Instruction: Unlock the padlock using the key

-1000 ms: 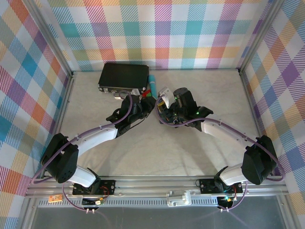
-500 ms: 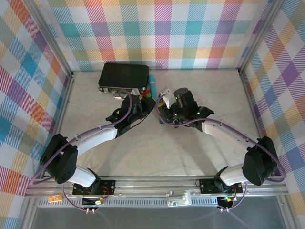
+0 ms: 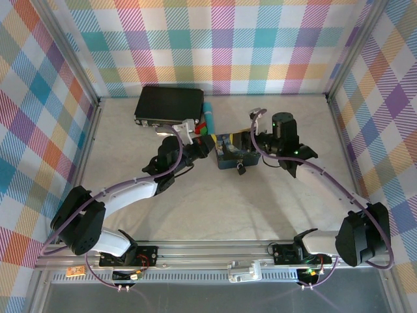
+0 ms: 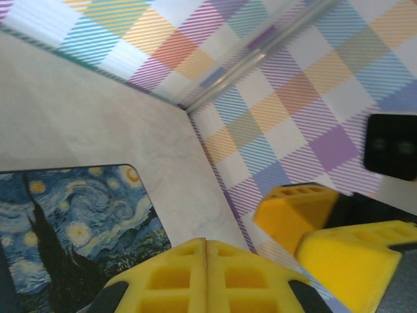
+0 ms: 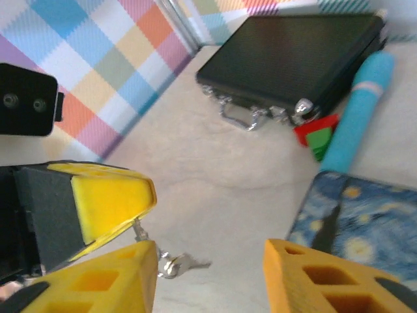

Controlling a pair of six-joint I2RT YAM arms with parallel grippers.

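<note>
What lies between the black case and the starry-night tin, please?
Right wrist view: red and green pieces and a teal tube lie between the black case and the tin.

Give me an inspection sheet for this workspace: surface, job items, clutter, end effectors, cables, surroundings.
surface: pale marbled tabletop, looks clean.
job's things: small metal key beside the left end effector, grip unclear; likely padlock, a small dark piece at the near edge of the painted blue tin.
clutter: that tin, black case, teal tube, red and green pieces.
end effectors: left end effector shut; right end effector open.
cables: purple cables run along both arms.
surroundings: plaid walls, metal frame.
</note>
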